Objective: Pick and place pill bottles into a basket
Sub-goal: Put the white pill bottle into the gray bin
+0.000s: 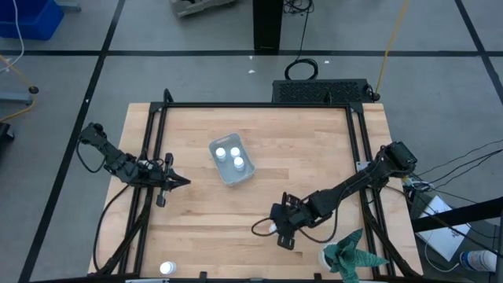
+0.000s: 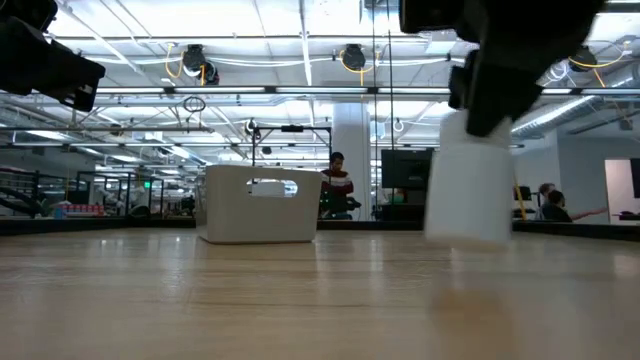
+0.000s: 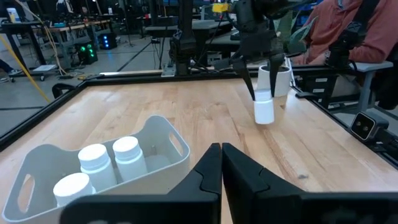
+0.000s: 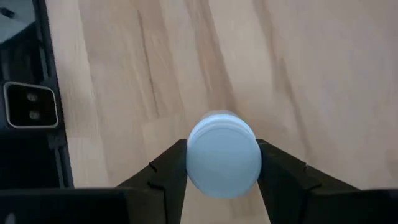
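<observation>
Wooden tabletop (image 1: pixel 314 157) carried the whole job, and going across it from the left, one pill bottle (image 1: pixel 166 269) stood alone at the near left edge, untouched. Just beyond it the left gripper (image 1: pixel 179 181) waited at the left side rail, its jaws pressed together on nothing. Near the middle sat the basket (image 1: pixel 246 174), and it already held three bottles (image 3: pixel 99 165) standing upright side by side (the left wrist view showed them best). Further right, towards the front, the right gripper (image 4: pixel 222 163) had its jaws clamped on either side of a fourth bottle (image 4: pixel 223 154), which hung just clear of the wood in the low view. So by my reckoning three were done, one was in hand and needed carrying to the basket, and the lone one remained. A teal plant-like thing (image 1: pixel 351 255) lay at the near right corner.
</observation>
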